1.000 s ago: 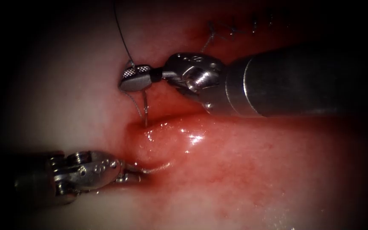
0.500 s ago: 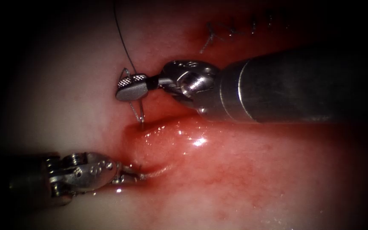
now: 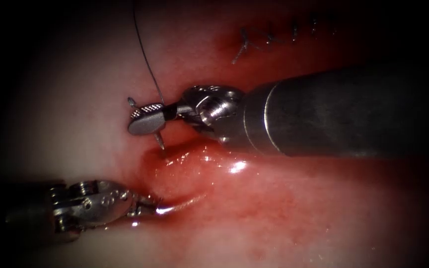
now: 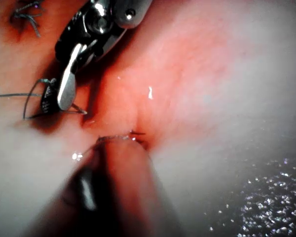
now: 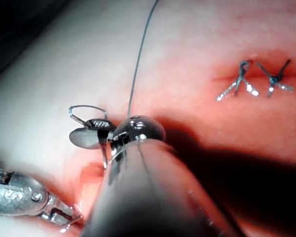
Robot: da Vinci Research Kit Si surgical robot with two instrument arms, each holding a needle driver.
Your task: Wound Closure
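Note:
My right tool (image 3: 146, 119) is shut on the curved needle (image 3: 160, 142) near the middle of its curve. The needle's tip points down onto the tissue (image 3: 294, 208) at the upper edge of the open cut (image 3: 184, 171). I cannot tell whether the tip has entered. Its tail sticks out up and left of the jaws. Dark thread (image 3: 145, 54) runs from the needle up out of the picture. My left tool (image 3: 151, 204) comes in from the lower left and is shut on the tissue at the cut's lower lip. The right wrist view has the needle (image 5: 84, 107) arching past the right tool (image 5: 91, 133).
Finished stitches (image 3: 269, 35) with short cut ends close the cut at the upper right, also in the right wrist view as stitches (image 5: 256, 81). Red fluid (image 3: 224, 166) glistens over the raised lip. The right tool's thick shaft (image 3: 333, 114) crosses the picture's right half.
My right tool has moved left and down and turned the needle, so less of it shows below the jaws and its tail now shows above. The left tool has stayed on the tissue.

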